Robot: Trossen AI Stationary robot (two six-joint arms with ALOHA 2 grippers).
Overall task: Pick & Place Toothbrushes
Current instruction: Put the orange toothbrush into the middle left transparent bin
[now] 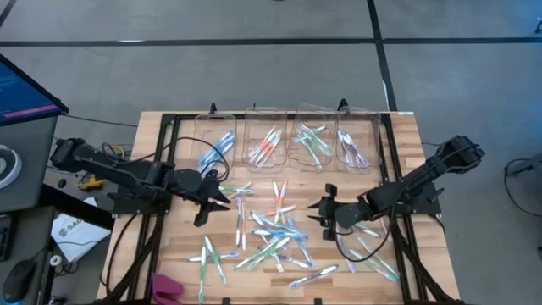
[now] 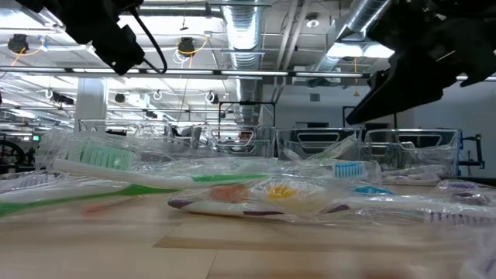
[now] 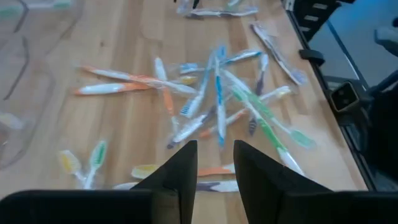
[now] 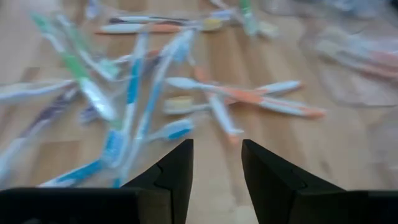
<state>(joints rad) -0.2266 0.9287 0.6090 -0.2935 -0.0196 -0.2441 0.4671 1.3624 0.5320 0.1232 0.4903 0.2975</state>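
Many slim toothbrushes (image 1: 271,229) with blue, orange, green and purple accents lie loose and crossed on the wooden table's middle; they also show in the left wrist view (image 3: 211,93), the right wrist view (image 4: 143,81) and the low view (image 2: 232,190). My left gripper (image 1: 215,203) hovers open at the pile's left edge, its fingers (image 3: 214,171) with nothing between them. My right gripper (image 1: 321,209) hovers open at the pile's right edge and is likewise empty (image 4: 216,165). Both are raised above the table in the low view.
Several clear plastic bins (image 1: 269,140) stand in a row along the table's far edge, each holding a few toothbrushes. More toothbrushes (image 1: 373,254) lie under the right arm near the right edge. A pink object (image 1: 167,288) sits at the near left corner. A black frame (image 1: 161,169) borders the table.
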